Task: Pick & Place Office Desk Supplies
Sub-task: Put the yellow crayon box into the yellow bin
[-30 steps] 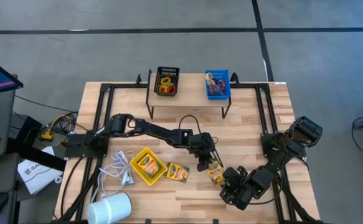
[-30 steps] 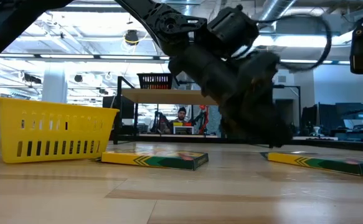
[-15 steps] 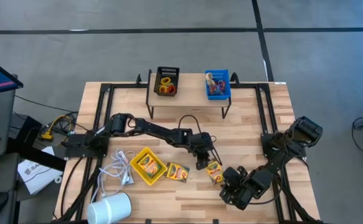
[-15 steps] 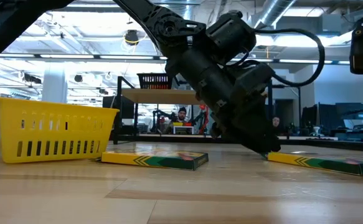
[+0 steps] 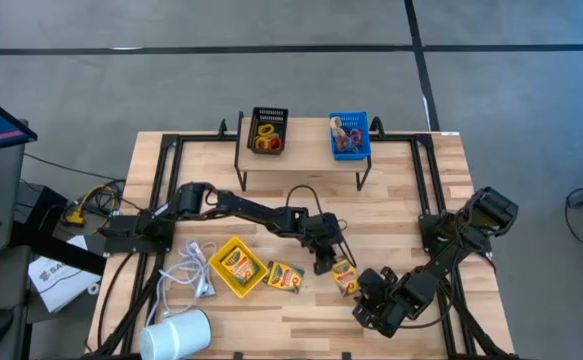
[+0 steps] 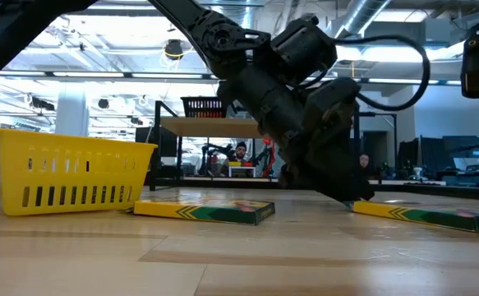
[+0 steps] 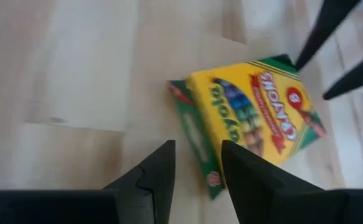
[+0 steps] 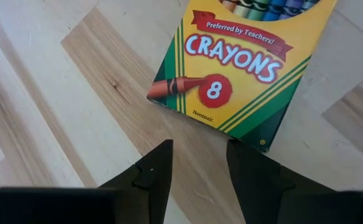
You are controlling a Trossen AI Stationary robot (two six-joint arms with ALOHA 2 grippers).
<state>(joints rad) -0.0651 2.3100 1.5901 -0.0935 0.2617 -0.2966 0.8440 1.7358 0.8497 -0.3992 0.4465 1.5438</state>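
Left gripper [image 5: 323,262] has pulled back off the crayon box [image 5: 345,277] since a second ago, fingers apart, empty.
Left wrist view shows the box just ahead of those fingers, untouched; high view places it near the table's [image 5: 401,200] middle, between both grippers. Right gripper [image 5: 369,300] also parted, empty, box just beyond.

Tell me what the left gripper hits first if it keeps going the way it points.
Most likely the crayon box lying flat just beyond the left gripper, whose open fingers straddle its near corner; depth is uncertain, so the wooden table may come first.
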